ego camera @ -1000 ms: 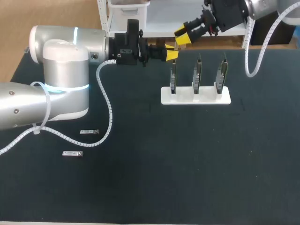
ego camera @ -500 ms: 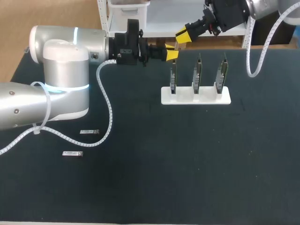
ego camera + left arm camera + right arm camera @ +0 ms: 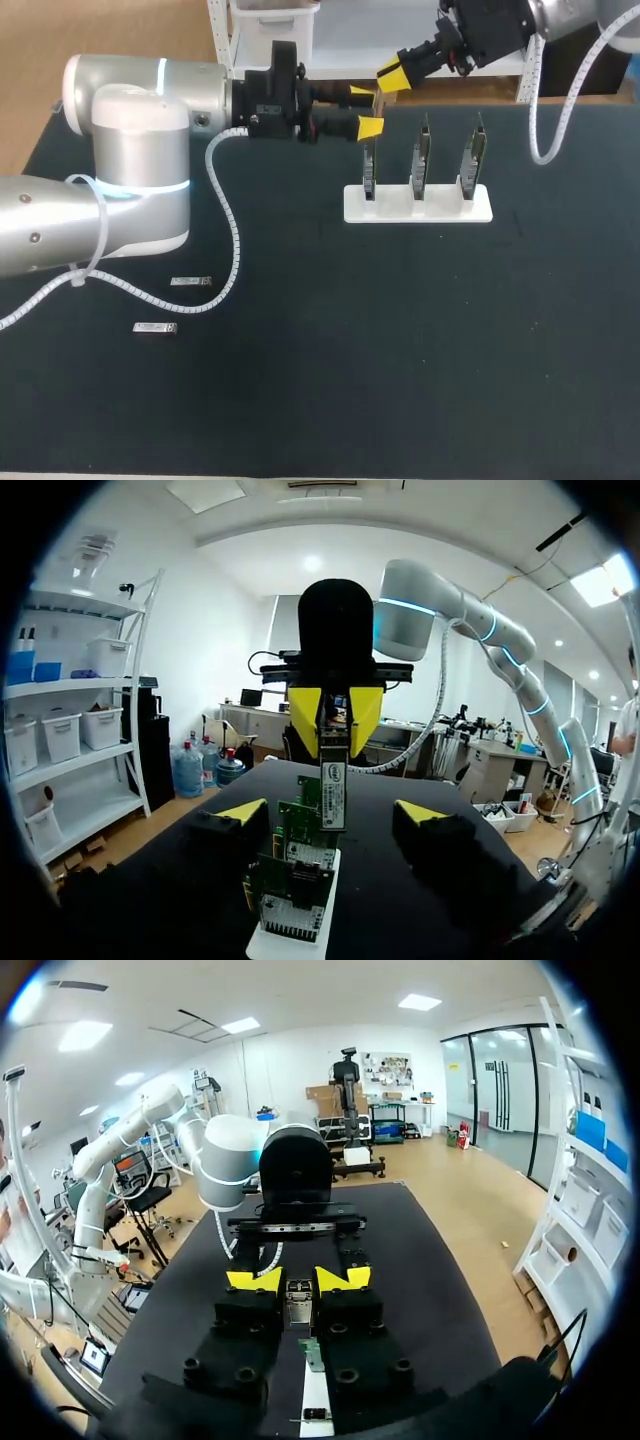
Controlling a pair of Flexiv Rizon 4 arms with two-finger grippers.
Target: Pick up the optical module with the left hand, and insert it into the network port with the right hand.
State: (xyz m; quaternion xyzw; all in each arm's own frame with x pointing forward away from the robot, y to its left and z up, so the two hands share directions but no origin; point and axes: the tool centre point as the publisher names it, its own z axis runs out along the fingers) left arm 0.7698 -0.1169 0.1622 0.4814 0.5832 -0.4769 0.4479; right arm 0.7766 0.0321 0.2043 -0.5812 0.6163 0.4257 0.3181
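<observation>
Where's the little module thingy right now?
The right gripper pinches the module between its yellow tips, at the table's far side, close above the left-end green card in the white stand.

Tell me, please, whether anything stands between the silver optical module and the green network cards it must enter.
Nothing visible does. The silver optical module, held in the right gripper's fingers, hangs above the green network cards; the left gripper's open fingers flank it.
</observation>
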